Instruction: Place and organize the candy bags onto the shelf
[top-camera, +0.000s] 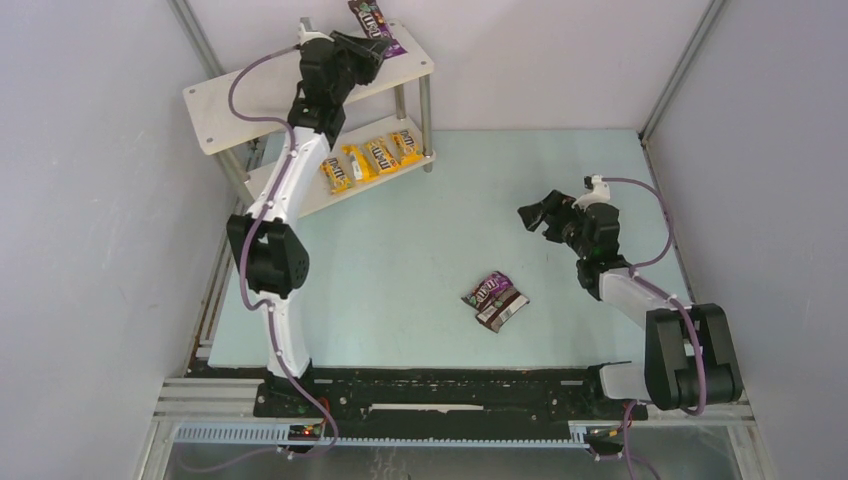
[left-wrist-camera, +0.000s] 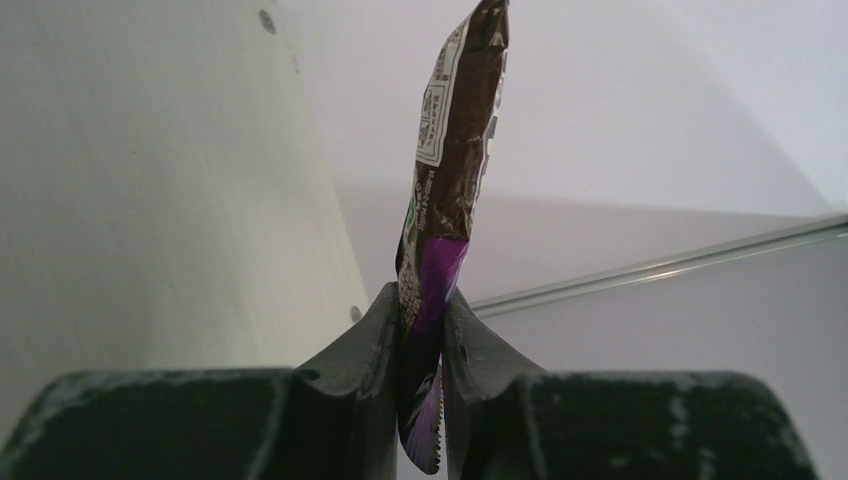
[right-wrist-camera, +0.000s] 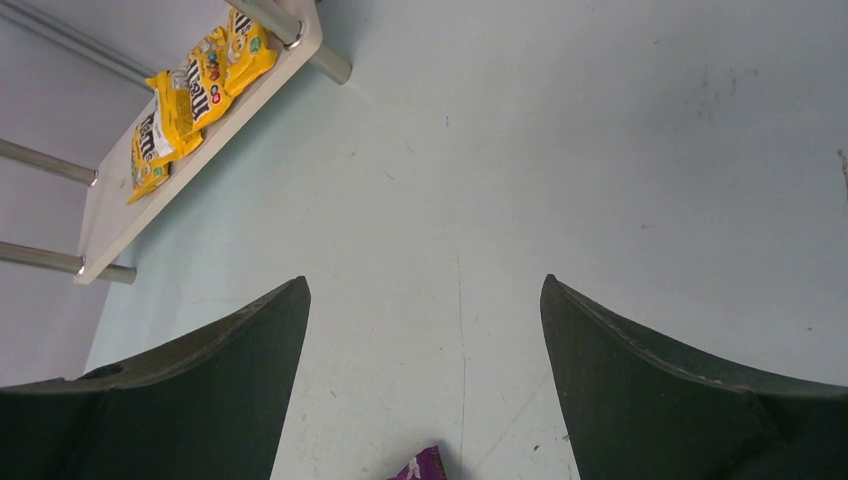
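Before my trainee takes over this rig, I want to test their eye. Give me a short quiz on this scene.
1. True or false: the right arm's jaws are shut on a packet.
2. How many yellow packets lie on the shelf's lower board?
3. The packet pinched in the left arm's jaws is: A) yellow, B) purple and brown, C) green.
Key: 1 false, they stand open and empty; 2 four; 3 B.
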